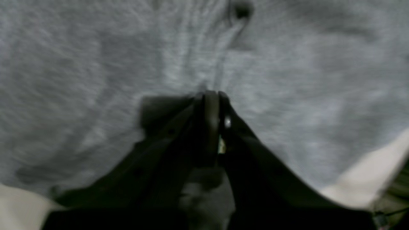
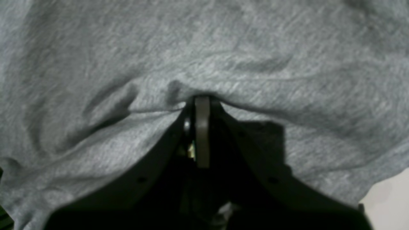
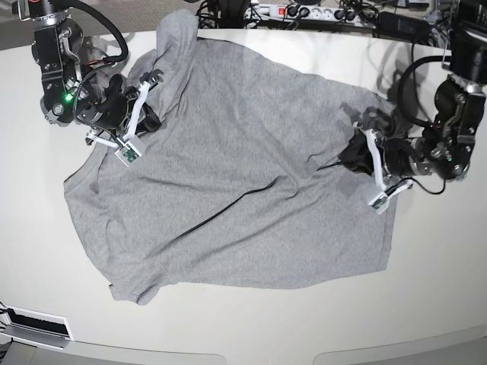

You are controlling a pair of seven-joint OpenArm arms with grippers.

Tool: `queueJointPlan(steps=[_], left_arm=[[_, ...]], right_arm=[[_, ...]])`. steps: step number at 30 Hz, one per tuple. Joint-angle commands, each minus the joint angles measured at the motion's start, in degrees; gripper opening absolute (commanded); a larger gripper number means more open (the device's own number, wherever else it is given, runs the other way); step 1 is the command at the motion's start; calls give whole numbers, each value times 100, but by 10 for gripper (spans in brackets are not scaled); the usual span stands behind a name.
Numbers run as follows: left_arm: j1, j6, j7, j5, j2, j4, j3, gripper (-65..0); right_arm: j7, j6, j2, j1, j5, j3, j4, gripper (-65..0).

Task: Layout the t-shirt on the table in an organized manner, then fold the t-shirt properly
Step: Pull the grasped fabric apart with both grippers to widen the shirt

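Pinching the t-shirt [image 3: 228, 175] on the table [image 3: 441, 266]: left tool [image 1: 212, 93] and right tool [image 2: 202, 97], both clamped on cloth.

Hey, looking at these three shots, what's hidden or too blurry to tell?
- Left wrist view: blurred; whether the left gripper pinches the t-shirt is unclear.
- Base view: the right gripper fingertips blend into cloth.
- Base view: the shirt's underside, against the table, is hidden.
- Base view: the power strip is cut off by the top edge.

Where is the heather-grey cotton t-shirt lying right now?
In the base view the heather-grey cotton t-shirt lies spread across the middle of the glossy off-white table, between the right gripper and left gripper.
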Motion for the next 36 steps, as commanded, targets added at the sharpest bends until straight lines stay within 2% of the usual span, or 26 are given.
queueJointPlan(steps=[1,3,6,7,10,13,14,17,19,23,26,30,32,34,36], left_arm=[[-39,-47,28,-264,-76,90,-37,-650],[103,-47,162,-487,-98,94,-37,-650],[378,-47,-17,-398,-81,94,-37,-650],[466,-47,-219,-227,-68,92,-37,-650],[691,-47,-1161,835,-68,79,-37,-650],[863,-47,-1709,1652,-66,72,-37,-650],[885,39,-1766,1768,-63,70,-37,-650],[855,813,-1880,2050,-66,13,-37,-650],[758,1126,-1945,2192,-61,-101,-37,-650],[439,1224,-2223,2492,-33,-577,-37,-650],[50,1220,-2448,2605,-35,-1117,-37,-650],[-431,1217,-2468,2586,-33,-1679,-37,-650],[-538,1215,-2452,2538,-35,-1738,-37,-650],[-623,1032,-2326,2291,-37,-1727,-37,-650],[-691,586,-2044,1878,-37,-1683,-37,-650]], right_arm=[[-219,-151,81,31,-229,20,15,-650],[-240,-175,83,24,-236,20,15,-650],[-446,-168,81,13,-229,20,15,-650],[-483,-173,81,13,-232,20,15,-650],[-483,-195,81,15,-254,20,15,-650],[-485,-507,81,13,-459,20,9,-650],[-490,-662,81,15,-579,20,-4,-650],[-498,-1196,81,35,-831,20,-24,-650],[-481,-1377,81,81,-833,20,-24,-650],[-457,-1357,81,186,-811,20,-24,-650],[-459,-1110,81,348,-811,20,-22,-650],[-461,-890,81,597,-791,20,-20,-650],[-472,-894,83,758,-638,22,-20,-650],[-527,-881,85,905,-341,87,-7,-650],[-621,-616,85,964,94,291,79,-650]])
